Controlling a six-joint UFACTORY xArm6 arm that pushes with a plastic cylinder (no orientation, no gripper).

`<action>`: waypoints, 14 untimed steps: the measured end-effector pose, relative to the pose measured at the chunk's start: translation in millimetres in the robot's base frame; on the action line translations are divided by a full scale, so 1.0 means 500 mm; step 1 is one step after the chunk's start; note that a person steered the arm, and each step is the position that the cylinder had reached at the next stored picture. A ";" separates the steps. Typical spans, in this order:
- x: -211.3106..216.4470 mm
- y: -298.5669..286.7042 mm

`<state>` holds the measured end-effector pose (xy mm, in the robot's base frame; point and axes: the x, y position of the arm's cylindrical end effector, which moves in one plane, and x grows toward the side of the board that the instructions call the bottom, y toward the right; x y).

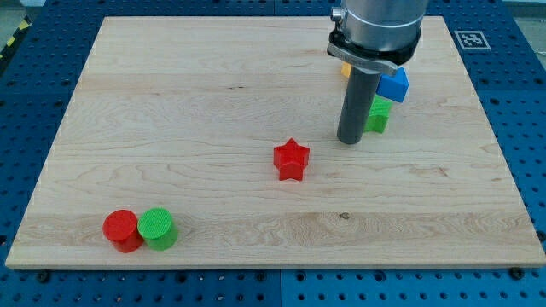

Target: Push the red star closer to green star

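Note:
The red star (291, 159) lies near the middle of the wooden board (171, 128). The green star (377, 115) sits up and to the right of it, partly hidden behind my rod. My tip (350, 141) rests on the board just left of the green star, up and to the right of the red star, with a gap between tip and red star.
A blue block (394, 84) sits right above the green star, with a sliver of a yellow block (345, 71) showing behind the rod. A red cylinder (122, 230) and a green cylinder (158, 228) stand side by side at the bottom left.

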<state>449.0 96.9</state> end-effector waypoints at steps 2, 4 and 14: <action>-0.058 0.063; -0.057 -0.042; 0.074 -0.038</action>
<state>485.9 77.9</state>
